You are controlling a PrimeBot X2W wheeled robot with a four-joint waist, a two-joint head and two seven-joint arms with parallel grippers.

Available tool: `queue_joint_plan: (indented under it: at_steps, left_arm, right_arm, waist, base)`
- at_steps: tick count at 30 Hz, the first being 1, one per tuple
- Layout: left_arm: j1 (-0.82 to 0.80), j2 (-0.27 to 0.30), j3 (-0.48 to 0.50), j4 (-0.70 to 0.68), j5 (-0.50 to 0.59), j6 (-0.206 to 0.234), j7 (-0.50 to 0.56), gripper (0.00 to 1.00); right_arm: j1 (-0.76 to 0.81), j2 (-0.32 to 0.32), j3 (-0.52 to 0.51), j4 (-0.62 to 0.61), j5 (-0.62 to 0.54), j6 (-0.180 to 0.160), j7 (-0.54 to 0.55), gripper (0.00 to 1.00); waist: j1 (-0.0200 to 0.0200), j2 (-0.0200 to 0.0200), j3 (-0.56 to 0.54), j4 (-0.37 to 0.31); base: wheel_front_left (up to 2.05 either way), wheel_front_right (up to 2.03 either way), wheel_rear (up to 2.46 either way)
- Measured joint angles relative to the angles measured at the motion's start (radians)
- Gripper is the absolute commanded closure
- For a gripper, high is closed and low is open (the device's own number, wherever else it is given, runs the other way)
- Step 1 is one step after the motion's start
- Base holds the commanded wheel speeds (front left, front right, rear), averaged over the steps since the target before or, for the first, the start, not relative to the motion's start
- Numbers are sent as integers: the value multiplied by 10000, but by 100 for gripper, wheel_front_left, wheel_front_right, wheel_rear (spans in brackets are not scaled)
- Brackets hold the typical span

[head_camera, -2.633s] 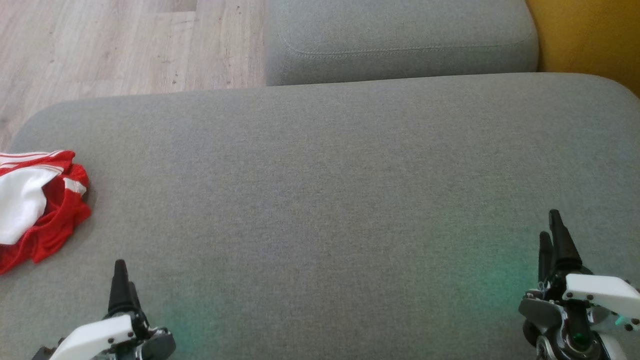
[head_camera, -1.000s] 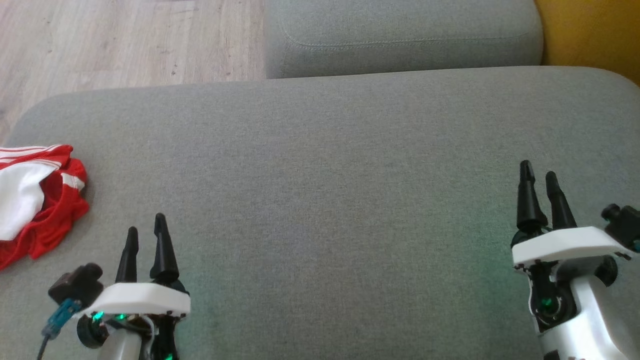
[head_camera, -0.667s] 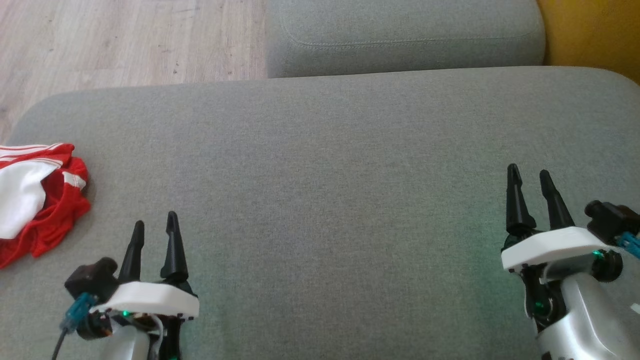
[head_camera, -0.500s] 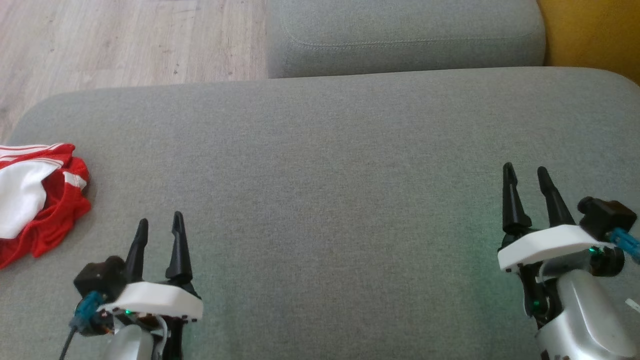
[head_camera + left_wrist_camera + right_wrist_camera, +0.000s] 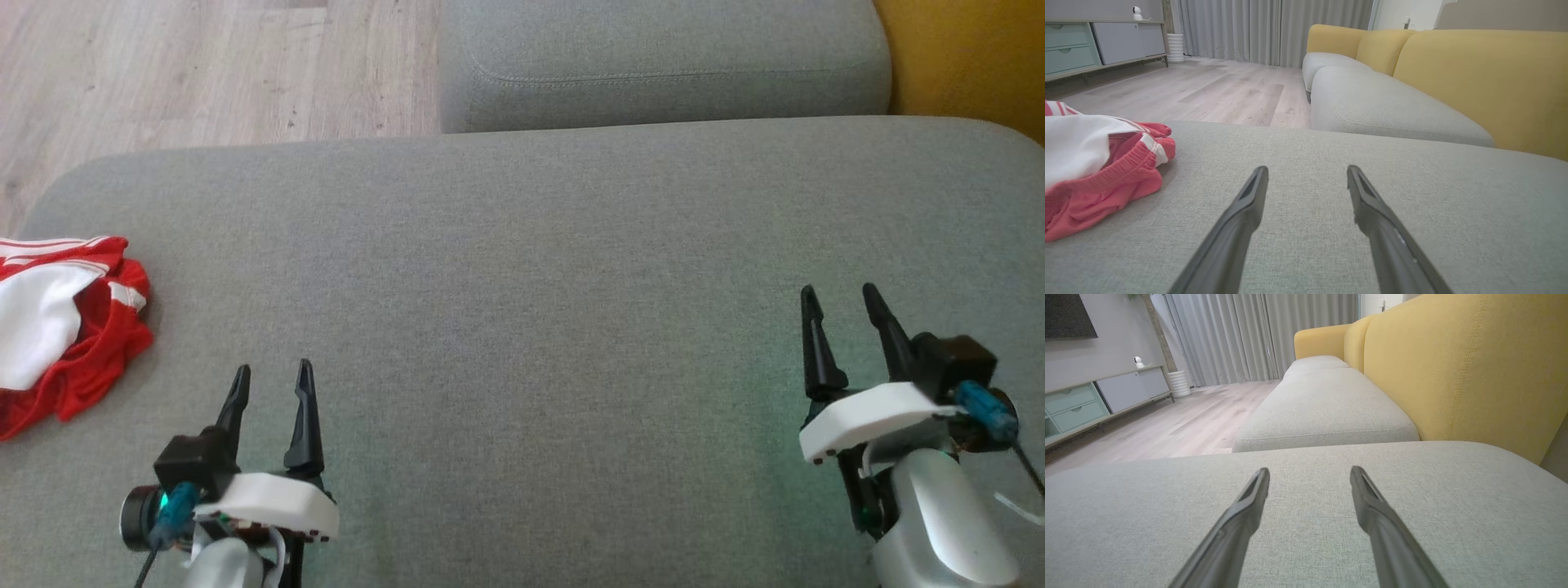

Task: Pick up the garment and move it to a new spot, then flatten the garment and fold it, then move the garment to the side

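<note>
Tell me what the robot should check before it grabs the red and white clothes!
1. Left gripper open: ok, fingers apart with nothing between them.
2. Right gripper open: ok, also holding nothing.
3. Left gripper at the garment: not ok, the crumpled garment lies apart, off to its left.
4. Room to lay it flat: ok, the wide grey cushion stretches ahead of both grippers.
5. Whole garment seen: cannot tell, part of it runs past the head view's left edge.
</note>
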Motion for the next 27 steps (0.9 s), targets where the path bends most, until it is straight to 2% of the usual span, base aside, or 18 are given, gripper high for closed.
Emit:
queue_joint_plan:
  at_steps: [13, 27]
  left_arm:
    - [6, -245, 399, 316, 1149, 399, -362, 0]
    - [207, -326, 759, 320, 1034, 535, -362, 0]
  right_arm:
    - [-22, 224, -468, 673, -1517, 31, -366, 0]
    - [-44, 399, -913, 729, -1551, 31, -366, 0]
  waist:
    - [0, 0, 18, 25]
    - [0, 0, 10, 72]
  base:
    - [0, 0, 0]
    - [0, 0, 0]
